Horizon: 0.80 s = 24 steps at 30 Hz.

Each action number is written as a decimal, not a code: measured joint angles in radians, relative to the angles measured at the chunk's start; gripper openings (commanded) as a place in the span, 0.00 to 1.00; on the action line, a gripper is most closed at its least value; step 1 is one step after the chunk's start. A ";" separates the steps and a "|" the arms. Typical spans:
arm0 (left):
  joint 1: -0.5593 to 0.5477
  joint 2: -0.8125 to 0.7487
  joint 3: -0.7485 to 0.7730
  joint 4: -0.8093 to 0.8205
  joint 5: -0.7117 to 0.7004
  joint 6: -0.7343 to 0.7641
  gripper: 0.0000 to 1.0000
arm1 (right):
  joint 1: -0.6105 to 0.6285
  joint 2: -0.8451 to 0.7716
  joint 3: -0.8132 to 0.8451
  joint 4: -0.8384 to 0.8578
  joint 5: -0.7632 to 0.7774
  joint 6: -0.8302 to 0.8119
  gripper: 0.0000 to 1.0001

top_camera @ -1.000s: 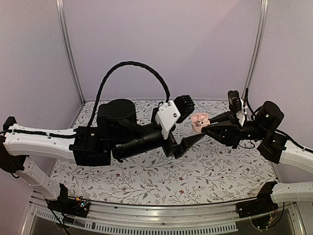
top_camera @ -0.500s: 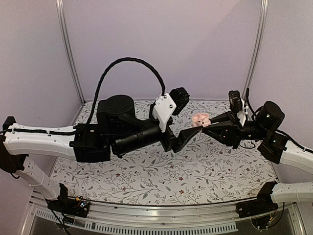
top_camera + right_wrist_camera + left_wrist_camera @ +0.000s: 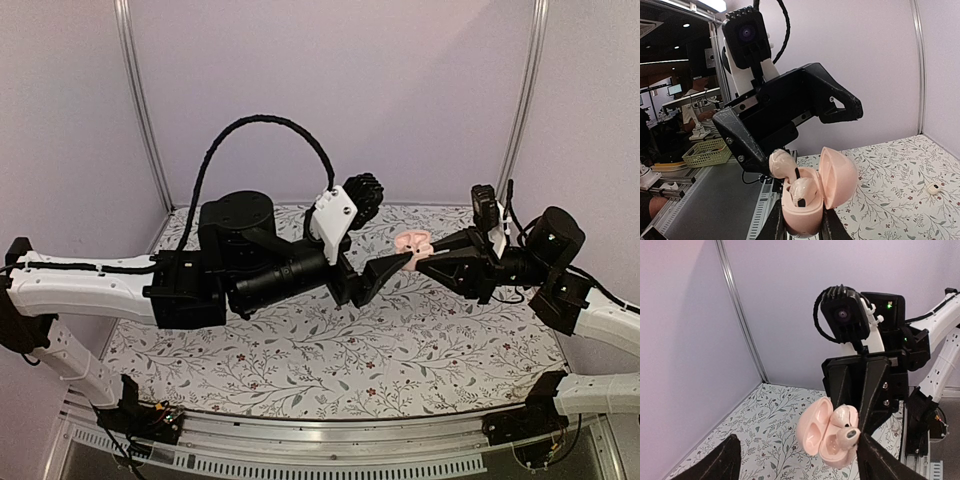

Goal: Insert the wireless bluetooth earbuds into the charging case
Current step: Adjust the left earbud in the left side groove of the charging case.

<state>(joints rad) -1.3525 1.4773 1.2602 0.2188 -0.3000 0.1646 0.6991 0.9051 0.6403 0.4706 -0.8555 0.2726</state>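
Note:
My right gripper (image 3: 802, 229) is shut on the base of the pink charging case (image 3: 800, 212), held in the air with its lid (image 3: 839, 176) swung open. Two pale pink earbuds are in it. One earbud (image 3: 805, 190) sits low in its well. The other earbud (image 3: 781, 161) sticks up at the case's edge. My left gripper (image 3: 386, 228) is open, and one of its fingertips (image 3: 747, 145) rests against the raised earbud (image 3: 848, 433). In the left wrist view the case (image 3: 832, 452) hangs between my open fingers. From above, the case (image 3: 410, 243) is between the two arms.
The floral table cover (image 3: 330, 350) lies well below both grippers. A small white piece (image 3: 933, 188) lies on it at the right. Purple walls and metal posts (image 3: 140, 110) close in the back and sides. A green basket (image 3: 702, 152) stands beyond the table.
My left gripper has moved a little at the same height, and its lower fingertip has come up to the case and the raised earbud. The right gripper has held the case almost still.

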 measured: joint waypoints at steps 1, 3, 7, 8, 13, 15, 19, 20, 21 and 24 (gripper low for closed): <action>0.000 0.000 0.000 0.000 0.000 -0.001 0.79 | 0.000 -0.001 0.000 0.000 0.000 0.000 0.00; 0.001 -0.002 0.000 -0.001 0.000 -0.003 0.79 | 0.000 -0.001 0.000 0.000 0.000 0.000 0.00; 0.007 -0.010 -0.005 -0.005 0.000 -0.009 0.79 | 0.000 -0.002 0.000 0.000 0.000 0.000 0.00; 0.010 -0.011 -0.007 -0.006 0.001 -0.010 0.79 | 0.000 -0.003 0.000 0.000 0.000 0.000 0.00; 0.016 -0.014 -0.013 -0.007 0.003 -0.013 0.79 | -0.001 -0.003 0.000 -0.002 0.001 0.000 0.00; 0.018 -0.014 -0.014 -0.007 0.004 -0.013 0.79 | -0.001 -0.003 0.000 -0.002 0.001 0.000 0.00; 0.024 -0.022 -0.017 -0.014 0.005 -0.018 0.79 | -0.001 -0.004 0.000 -0.002 0.000 0.000 0.00; 0.027 -0.023 -0.017 -0.016 0.005 -0.020 0.80 | -0.001 -0.006 0.000 -0.003 0.000 0.000 0.00; 0.030 -0.025 -0.017 -0.016 0.006 -0.023 0.79 | -0.001 -0.008 0.000 -0.003 0.000 0.000 0.00; 0.040 -0.030 -0.019 -0.017 0.013 -0.033 0.80 | -0.001 -0.011 0.000 -0.002 -0.005 0.000 0.00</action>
<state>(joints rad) -1.3128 1.4475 1.2407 0.2016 -0.2874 0.1318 0.6983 0.8936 0.6403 0.4683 -0.8608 0.2726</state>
